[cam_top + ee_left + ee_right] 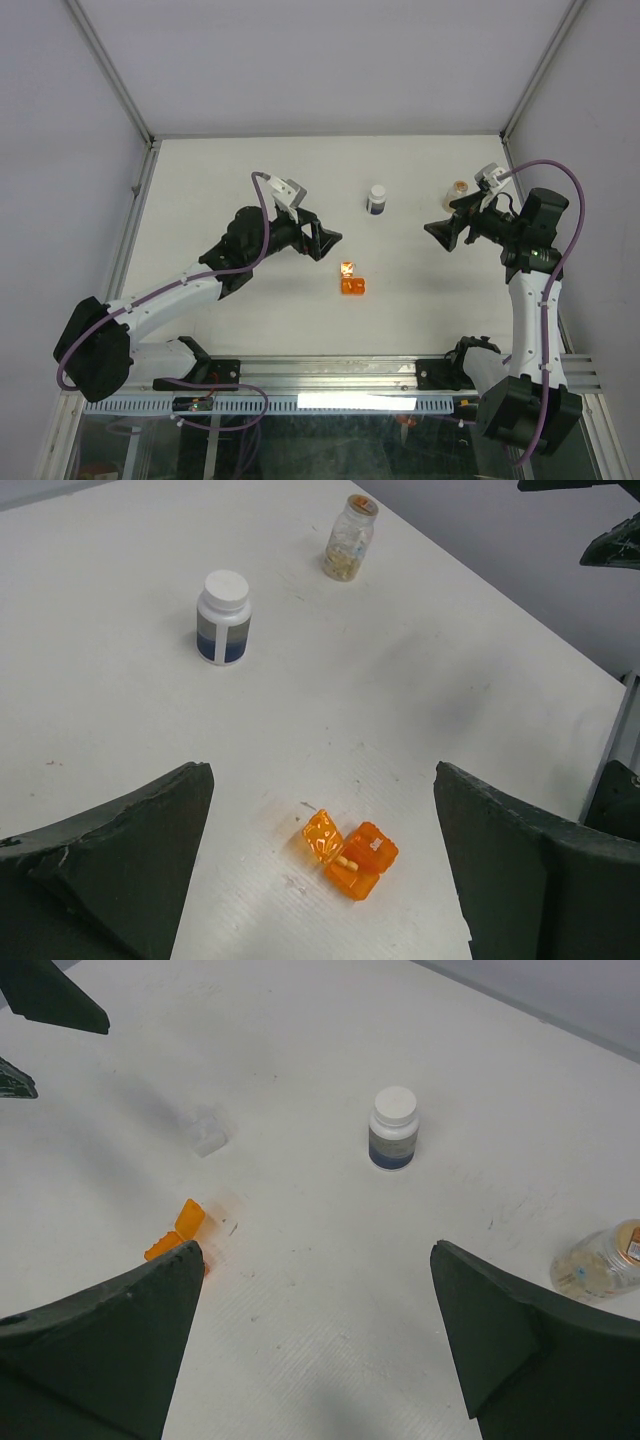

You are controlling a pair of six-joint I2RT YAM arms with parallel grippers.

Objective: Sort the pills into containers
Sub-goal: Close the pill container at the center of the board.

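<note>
left end effector (325, 242): jaws spread wide with nothing between them; it hangs over the worktop (220, 180), near the orange case (362, 865), on its far-left side.
right end effector (443, 232): wide open too, and empty, close beside the clear vial (350, 538).
pills (347, 862): one tan capsule lies in the open compartment of the orange case; more pale ones show through the vial's wall.
orange case, place: mid-worktop between the two arms, flat on its base, well apart from both other vessels.
orange case, axis: from the left wrist its long side runs diagonally, near-left to far-right, with the flipped lid on its left.
white bottle (224, 617): upright with its cap on, beyond the case.
clear vial, pose: upright at the far right, orange top up.
handling, my guess: the pills are tiny, light and smooth, apt to skid or roll, and those broad pads look clumsy for one. The case is thin plastic that slides if nudged; take it across its short sides. The bottle and vial are stiff, light and tippy; grip them round the body, below the cap.
</note>
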